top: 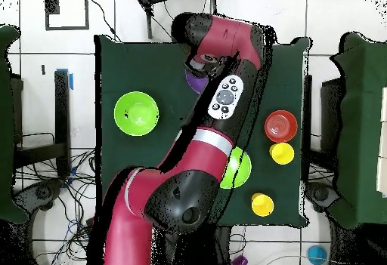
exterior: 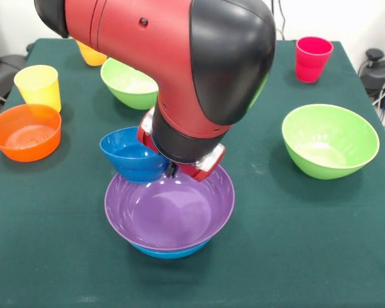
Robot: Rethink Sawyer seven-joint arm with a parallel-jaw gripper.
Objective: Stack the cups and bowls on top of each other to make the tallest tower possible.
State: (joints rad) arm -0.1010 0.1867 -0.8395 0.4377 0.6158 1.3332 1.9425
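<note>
Nearest: wide purple bowl (exterior: 170, 215) nested in large blue bowl (exterior: 170, 251), starting the tower. Above its far rim, gripper (exterior: 176, 168) closed on small blue bowl (exterior: 133, 154), holding it by the rim. Best lowered centred, level, before release.

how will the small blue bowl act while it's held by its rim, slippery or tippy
The small blue bowl looks glossy, so a rim pinch may slip. It seems thin, rigid plastic, probably light. It already hangs tilted in the gripper over the purple bowl, and its rounded base suggests that it could rock when set down.
</note>
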